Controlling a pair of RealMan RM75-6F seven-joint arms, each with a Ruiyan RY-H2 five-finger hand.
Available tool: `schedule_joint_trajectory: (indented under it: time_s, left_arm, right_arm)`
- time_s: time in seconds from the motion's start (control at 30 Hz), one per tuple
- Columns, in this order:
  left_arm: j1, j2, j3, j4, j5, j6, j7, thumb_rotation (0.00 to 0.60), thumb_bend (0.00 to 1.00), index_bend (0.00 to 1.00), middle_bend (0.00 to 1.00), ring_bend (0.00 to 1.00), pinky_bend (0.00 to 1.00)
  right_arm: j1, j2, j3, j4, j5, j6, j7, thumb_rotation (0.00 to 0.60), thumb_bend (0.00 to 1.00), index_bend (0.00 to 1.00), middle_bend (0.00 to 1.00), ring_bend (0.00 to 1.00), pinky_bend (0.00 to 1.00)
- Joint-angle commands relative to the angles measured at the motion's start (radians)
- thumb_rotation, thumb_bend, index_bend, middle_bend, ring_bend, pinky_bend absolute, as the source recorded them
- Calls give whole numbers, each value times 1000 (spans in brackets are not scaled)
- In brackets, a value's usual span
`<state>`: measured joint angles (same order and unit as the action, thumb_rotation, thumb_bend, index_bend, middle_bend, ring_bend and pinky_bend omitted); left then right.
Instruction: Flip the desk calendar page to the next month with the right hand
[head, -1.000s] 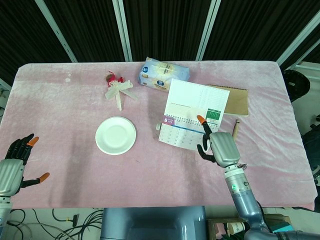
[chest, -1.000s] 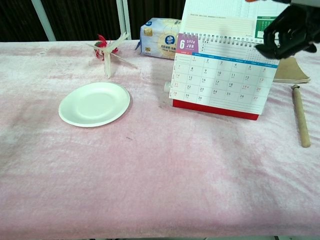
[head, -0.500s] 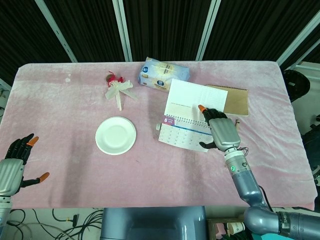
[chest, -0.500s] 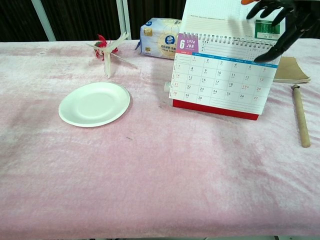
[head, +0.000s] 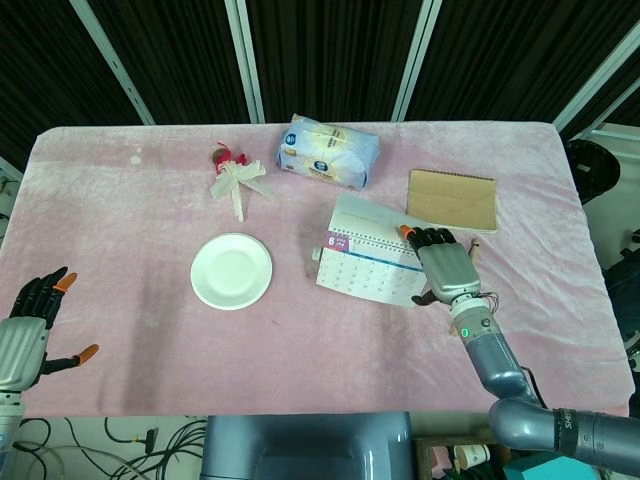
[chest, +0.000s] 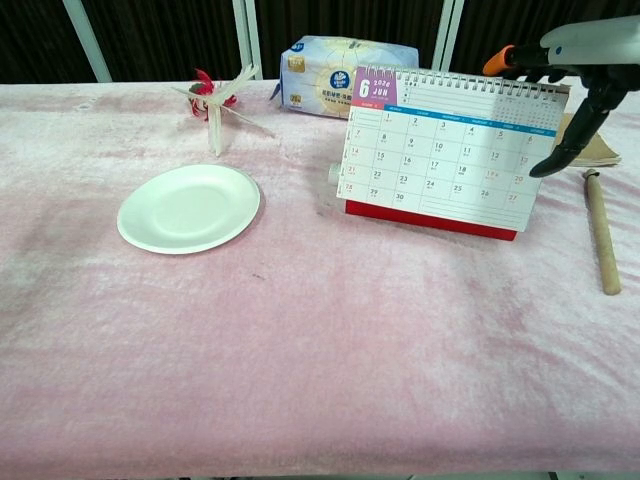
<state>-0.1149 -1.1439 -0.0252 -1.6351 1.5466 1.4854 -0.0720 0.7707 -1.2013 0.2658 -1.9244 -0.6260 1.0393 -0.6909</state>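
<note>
The desk calendar (head: 365, 265) (chest: 440, 150) stands on its red base right of centre, its June page facing the front. The flipped sheet lies down over its back. My right hand (head: 445, 265) (chest: 585, 60) is at the calendar's top right corner, fingers spread along the spiral edge and over the turned sheet, with the thumb hanging beside the right edge. It grips nothing. My left hand (head: 30, 330) hovers off the table's front left corner with its fingers apart and nothing in it; only the head view shows it.
A white plate (head: 231, 271) (chest: 188, 207) lies left of the calendar. Behind are a tissue pack (head: 328, 153) (chest: 335, 60) and a red and white bow (head: 238, 178) (chest: 218, 100). A brown notebook (head: 452, 199) and a wooden stick (chest: 600, 230) lie at the right.
The upright sheet has swung back and down behind the calendar. My right hand followed it over the top edge and spread out. The left hand has not moved.
</note>
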Motion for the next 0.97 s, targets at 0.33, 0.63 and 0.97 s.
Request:
schedule_joint_trajectory:
  time_s: [0.33,0.63,0.97]
  left_arm:
    - [3,2,-3,0,-3,6,3,600,0,0,0,0,0]
    - [7,-1,-7,12,-9,17,90,600,0,0,0,0,0]
    - [13,-1,4,9,2,20,142,600,0,0,0,0,0]
  right_arm:
    - [-23,6,-2,-13,-107,72,120,600,15,0,60,43,85]
    - [-241,151,-144,-62,-485,208,330,600,23,0,6,6,85]
    - [-516,207,-380,91,-803,412,531,600,23,0,0,0,75]
